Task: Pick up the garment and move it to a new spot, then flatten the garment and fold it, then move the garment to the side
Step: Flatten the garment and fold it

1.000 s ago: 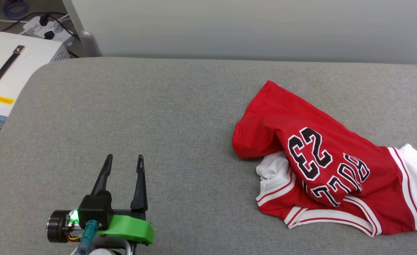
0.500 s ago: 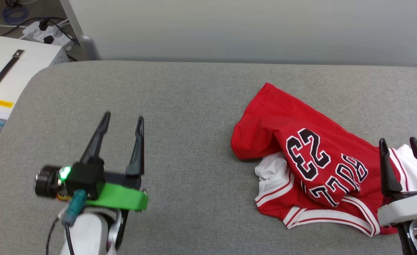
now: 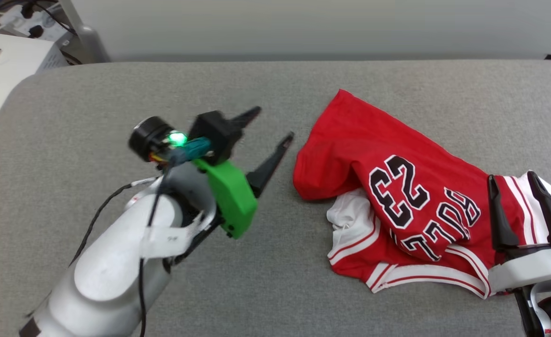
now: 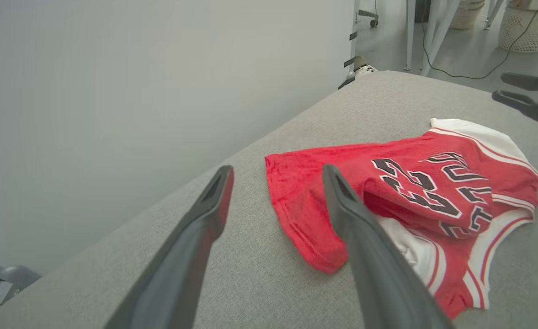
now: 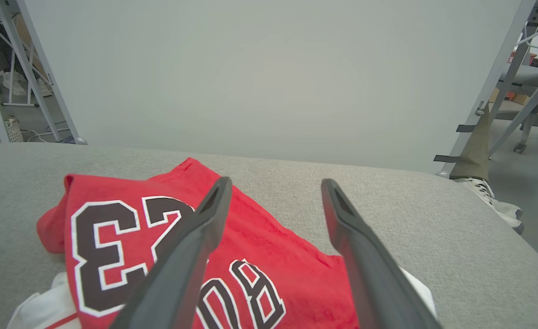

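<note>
Grey fabric surface (image 3: 266, 79), pale wall behind its far edge, white box (image 3: 8, 70) off the far-left corner. The garment (image 3: 350, 140) lies crumpled on the right half, reaching close to the right edge. "23" and the lettering face up; one white striped sleeve is at its right end, and more white fabric bunches under its near-left side.

Left gripper (image 3: 273, 123) is spread wide and empty, with its fingers aimed at the garment's left red edge, near it but apart. Left wrist view: left gripper (image 4: 278, 170) frames the red hem of the garment (image 4: 433, 183).

Right gripper (image 3: 511, 176) is also wide and empty, over the garment's right end by the striped sleeve. Can't tell if it touches the cloth. Right wrist view: right gripper (image 5: 276, 180) looks across the garment (image 5: 269, 237) toward the wall.
</note>
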You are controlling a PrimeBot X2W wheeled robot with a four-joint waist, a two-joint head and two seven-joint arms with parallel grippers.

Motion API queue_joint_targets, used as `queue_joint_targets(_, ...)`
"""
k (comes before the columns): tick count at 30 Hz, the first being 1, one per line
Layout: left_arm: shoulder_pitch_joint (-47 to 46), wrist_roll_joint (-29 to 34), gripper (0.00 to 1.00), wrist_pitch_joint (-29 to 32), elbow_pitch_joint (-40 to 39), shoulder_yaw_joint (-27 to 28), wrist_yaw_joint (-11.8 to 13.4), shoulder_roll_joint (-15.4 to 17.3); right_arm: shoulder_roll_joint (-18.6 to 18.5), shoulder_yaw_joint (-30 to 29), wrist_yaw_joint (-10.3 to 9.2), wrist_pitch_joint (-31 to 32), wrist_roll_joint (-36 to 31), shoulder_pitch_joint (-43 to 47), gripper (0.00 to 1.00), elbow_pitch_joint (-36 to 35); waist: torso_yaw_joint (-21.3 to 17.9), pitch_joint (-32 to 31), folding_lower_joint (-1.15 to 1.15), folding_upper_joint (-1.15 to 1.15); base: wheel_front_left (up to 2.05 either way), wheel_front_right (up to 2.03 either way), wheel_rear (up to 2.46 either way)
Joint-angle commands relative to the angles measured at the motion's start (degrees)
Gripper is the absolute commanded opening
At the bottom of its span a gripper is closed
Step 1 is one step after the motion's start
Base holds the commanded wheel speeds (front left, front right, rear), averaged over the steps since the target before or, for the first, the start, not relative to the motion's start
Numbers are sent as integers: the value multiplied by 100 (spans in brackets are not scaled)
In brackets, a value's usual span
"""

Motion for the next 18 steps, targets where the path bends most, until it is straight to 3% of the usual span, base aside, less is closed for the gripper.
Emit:
queue_joint_targets(1, -245, -217, 100, 226, -34, -244, -16, 60, -14, 16, -3, -43, -27, -119, 100, 19, -134, 143, 0, 0, 0, 0, 0)
queue_joint_targets(5, -905, -977, 100, 1225, -76, -1268, -17, 215, -8, 67, -3, -103, -54, -240, 100, 79, -281, 318, 0, 0, 0, 0, 0)
queue_joint_targets(9, -1436, -1483, 100, 1783, -88, -2134, -17, 204, 3, 103, -3, -156, -65, -397, 100, 137, -424, 487, 0, 0, 0, 0, 0)
queue_joint_targets(14, -1945, -1808, 100, 2136, 79, -3091, -17, 89, 17, 146, -3, -227, -62, -592, 100, 232, -579, 712, 0, 0, 0, 0, 0)
queue_joint_targets(18, -2142, -1763, 100, 2102, 399, -3457, -17, -128, 57, 195, -3, -281, -56, -706, 100, 315, -692, 910, 0, 0, 0, 0, 0)
